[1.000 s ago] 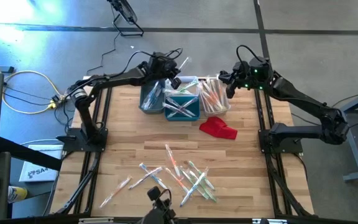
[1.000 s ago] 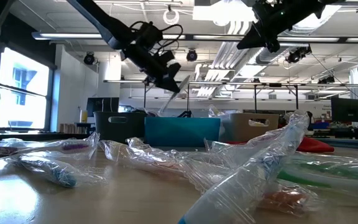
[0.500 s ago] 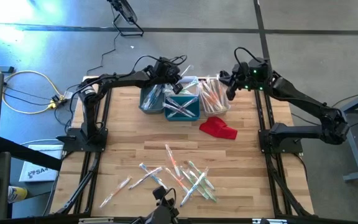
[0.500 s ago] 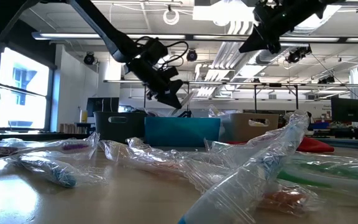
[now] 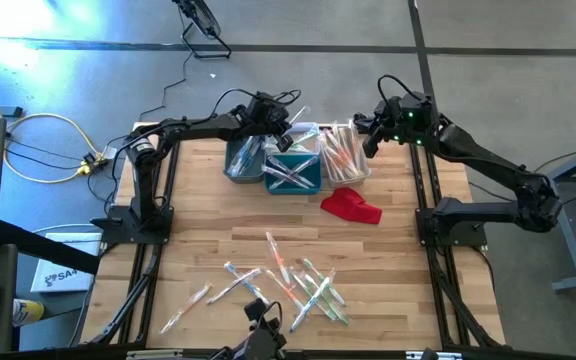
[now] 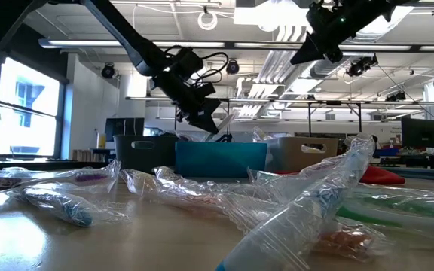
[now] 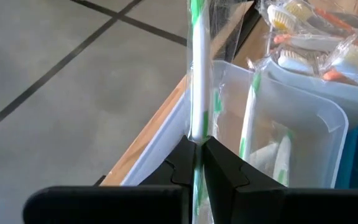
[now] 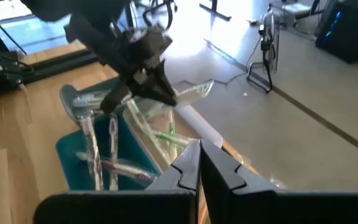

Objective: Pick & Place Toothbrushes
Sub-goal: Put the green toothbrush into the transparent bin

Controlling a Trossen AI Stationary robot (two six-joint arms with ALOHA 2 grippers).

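Green toothbrush (image 7: 196, 68) pinched in left hand (image 7: 199, 163); apparently above white bin (image 7: 303, 118).

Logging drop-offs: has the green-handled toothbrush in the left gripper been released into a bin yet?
No. The left gripper is shut on the green-handled toothbrush, held above the clear bin.

A loose pile of wrapped toothbrushes (image 5: 288, 280) with green, orange, blue and white handles lies scattered on the worktop's near half. Others sit sorted in the bins at the far edge: orange-handled ones (image 5: 343, 152), blue ones (image 5: 290, 172), green ones (image 7: 272, 149). One green-handled toothbrush (image 7: 197, 68) in its clear wrapper is pinched above the green ones.
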